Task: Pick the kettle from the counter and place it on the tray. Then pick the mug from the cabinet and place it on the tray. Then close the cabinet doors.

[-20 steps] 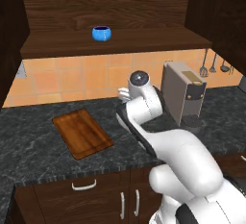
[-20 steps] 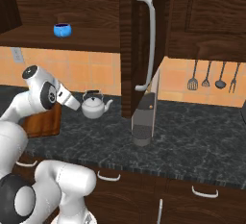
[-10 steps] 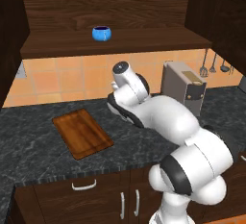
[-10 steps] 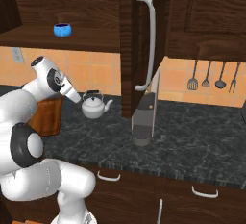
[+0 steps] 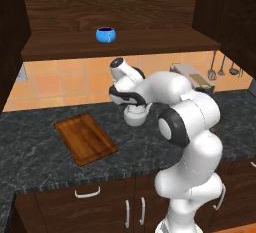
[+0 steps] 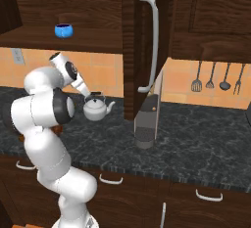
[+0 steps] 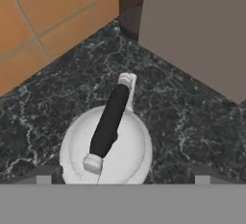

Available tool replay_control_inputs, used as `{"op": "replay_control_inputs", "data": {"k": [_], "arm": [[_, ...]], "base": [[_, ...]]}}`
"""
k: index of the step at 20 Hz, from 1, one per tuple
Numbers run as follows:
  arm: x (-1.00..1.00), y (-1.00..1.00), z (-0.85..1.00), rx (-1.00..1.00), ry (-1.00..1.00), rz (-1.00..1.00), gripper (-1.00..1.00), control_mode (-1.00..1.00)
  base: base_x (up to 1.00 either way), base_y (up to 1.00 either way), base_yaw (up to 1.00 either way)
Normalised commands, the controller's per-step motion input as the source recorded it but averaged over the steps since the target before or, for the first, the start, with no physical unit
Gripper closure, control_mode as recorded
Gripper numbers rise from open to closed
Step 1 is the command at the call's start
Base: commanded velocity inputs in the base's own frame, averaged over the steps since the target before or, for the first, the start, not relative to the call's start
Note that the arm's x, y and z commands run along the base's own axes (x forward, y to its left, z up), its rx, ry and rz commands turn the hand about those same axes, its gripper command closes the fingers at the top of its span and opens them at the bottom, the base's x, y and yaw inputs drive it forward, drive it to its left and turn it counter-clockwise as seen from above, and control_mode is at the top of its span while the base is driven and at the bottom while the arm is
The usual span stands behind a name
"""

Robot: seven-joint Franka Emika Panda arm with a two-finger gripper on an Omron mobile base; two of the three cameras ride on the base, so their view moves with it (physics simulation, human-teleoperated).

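The silvery kettle [image 6: 96, 109] stands on the dark counter [image 6: 196, 139] close to the orange tiled wall. My gripper [image 6: 88, 94] hangs open just above its dark arched handle [image 7: 110, 122], the jaws one on each side and touching nothing. From the left, the kettle [image 5: 135, 117] is half hidden under the hand. The wooden tray [image 5: 86, 138] lies flat to the kettle's left with nothing on it. The blue mug [image 5: 106, 35] sits on the shelf inside the open cabinet [image 5: 120, 44]. One cabinet door [image 6: 132, 46] stands swung out, edge-on, with its silver bar handle [image 6: 152, 41].
A grey coffee machine [image 6: 147, 124] stands on the counter right of the kettle, under the open door. Utensils [image 6: 215, 78] hang on the wall at the far right. Drawers with silver handles [image 5: 87, 193] run below the counter.
The arm has swung left and back toward the wall, and the hand has turned downward over the kettle. The jaws stayed open.
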Motion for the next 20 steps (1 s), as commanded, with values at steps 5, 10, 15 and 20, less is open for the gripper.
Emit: {"op": "replay_control_inputs", "data": {"k": [5, 10, 15, 20], "arm": [[0.62, 0.00, -0.54, 0.00, 0.01, -0.06, -1.00, -1.00], [0.59, 0.00, -0.23, 0.00, 0.02, -0.05, -1.00, -1.00], [0.12, -0.07, -0.32, 0.00, 0.12, -0.03, 1.00, -1.00], [0.00, -0.37, -0.59, 0.00, 0.12, -0.03, 1.00, -1.00]], "base": [[0.00, 0.00, 0.00], [0.00, 0.00, 0.00], [0.00, 0.00, 0.00], [0.00, 0.00, 0.00]]}}
